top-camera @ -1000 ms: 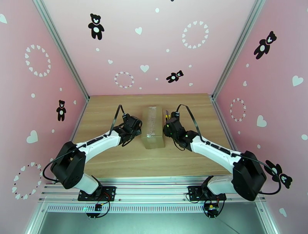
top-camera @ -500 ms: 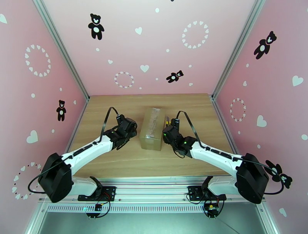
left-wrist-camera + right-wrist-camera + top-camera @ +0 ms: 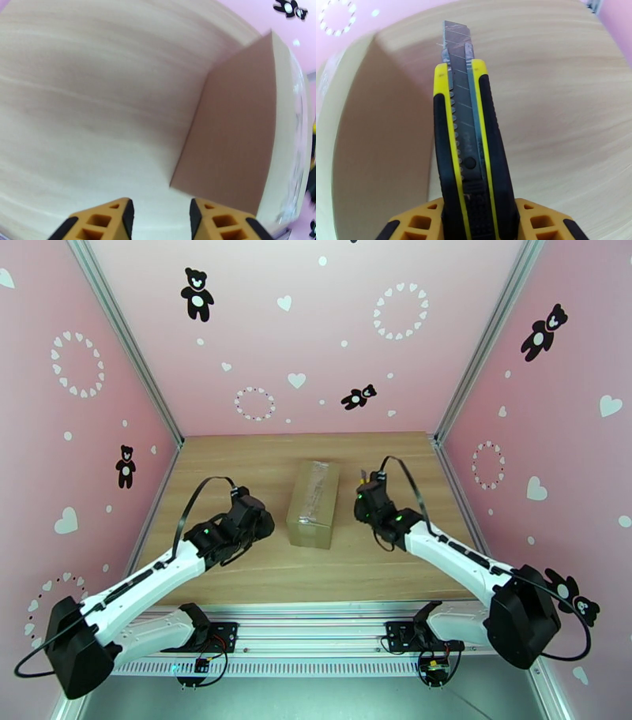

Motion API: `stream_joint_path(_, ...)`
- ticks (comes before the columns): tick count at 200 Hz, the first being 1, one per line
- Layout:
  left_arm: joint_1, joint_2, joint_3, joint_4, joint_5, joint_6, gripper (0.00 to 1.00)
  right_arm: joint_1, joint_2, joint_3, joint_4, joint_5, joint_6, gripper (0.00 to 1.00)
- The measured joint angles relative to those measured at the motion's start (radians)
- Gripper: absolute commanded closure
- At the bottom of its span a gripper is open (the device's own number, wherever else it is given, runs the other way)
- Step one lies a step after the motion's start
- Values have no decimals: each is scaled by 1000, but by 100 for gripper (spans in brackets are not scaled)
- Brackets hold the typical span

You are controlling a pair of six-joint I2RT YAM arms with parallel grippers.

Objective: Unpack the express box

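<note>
The express box (image 3: 313, 504), a brown carton with shiny tape along its top seam, lies in the middle of the wooden table (image 3: 237, 469), turned slightly askew. My left gripper (image 3: 265, 524) hangs just left of the box's near end, apart from it. In the left wrist view its orange fingers (image 3: 118, 219) stand open with nothing between them, and the box's plain side (image 3: 233, 138) rises to their right. My right gripper (image 3: 366, 491) sits to the right of the box, shut on a yellow-black utility knife (image 3: 468, 150) whose blade (image 3: 454, 37) is extended. The box side (image 3: 383, 130) lies left of the knife.
Pink walls with hearts and bears close the table on three sides, with metal posts (image 3: 466, 358) at the back corners. Bare wood lies left (image 3: 197, 469) and right (image 3: 419, 469) of the box. A metal rail (image 3: 316, 627) runs along the near edge.
The left arm has drawn back toward the near left, away from the box. The right gripper with the knife has shifted right. The box has turned slightly since the earliest frame.
</note>
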Motion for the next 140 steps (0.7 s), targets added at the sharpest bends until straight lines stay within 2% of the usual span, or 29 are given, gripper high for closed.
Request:
stream_joint_path(32,-90,-18,-61,-22,15,-57,54,-115,115,149,11,-111,-104,100)
stream_joint_path(60,-158,-18,-82,-19,20,-95,54,-175,255,294,27,-195,-182,100)
stream_joint_path(94,-205,-17,-88,20,25,-111,53,-197,412,446,54,-262,-259,100)
stream_joint_path(140,-213,54,-82,74,22,-106,52,-207,582,617,74,-317,-316,100)
